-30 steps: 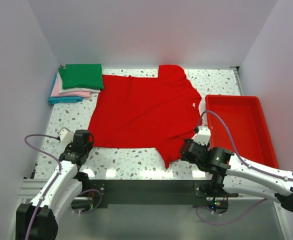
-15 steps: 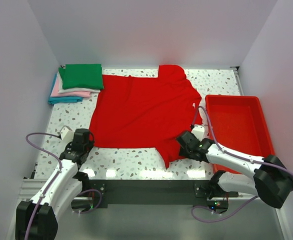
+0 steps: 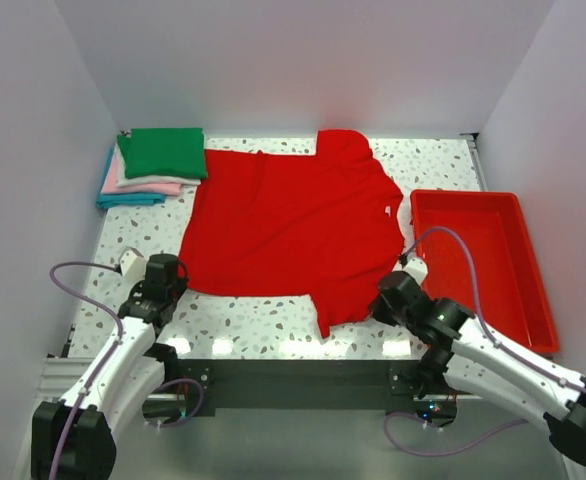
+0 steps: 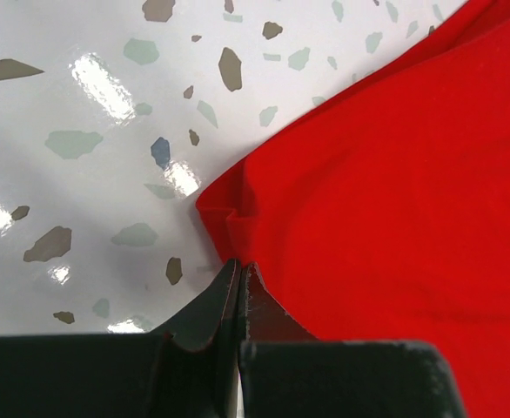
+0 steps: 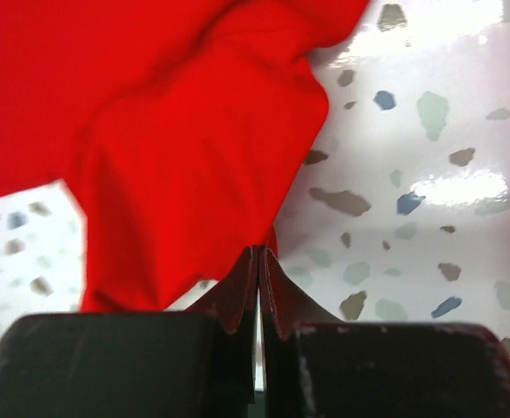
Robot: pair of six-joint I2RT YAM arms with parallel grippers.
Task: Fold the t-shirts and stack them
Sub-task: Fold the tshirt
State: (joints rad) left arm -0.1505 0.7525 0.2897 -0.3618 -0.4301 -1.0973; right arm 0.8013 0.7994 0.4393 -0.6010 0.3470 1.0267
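The red t-shirt point(image 3: 293, 230) lies spread flat on the speckled table, collar to the right. My left gripper point(image 3: 178, 282) is at its near left hem corner. In the left wrist view that gripper point(image 4: 238, 264) is shut, pinching the bunched corner of the red cloth point(image 4: 394, 174). My right gripper point(image 3: 382, 299) is at the near sleeve. In the right wrist view it point(image 5: 260, 251) is shut on the sleeve's edge, and the red cloth point(image 5: 168, 131) is rumpled just ahead of the tips. A stack of folded t-shirts, green point(image 3: 163, 152) on top, sits at the far left.
Below the green shirt the stack shows pink point(image 3: 151, 186) and blue point(image 3: 129, 201) layers. A rigid red tray point(image 3: 463, 195) stands along the right side, close to my right arm. Grey walls close in the table on three sides.
My right gripper has shut on the near sleeve after standing open, and it has come down a little and turned. The left arm has stayed put.
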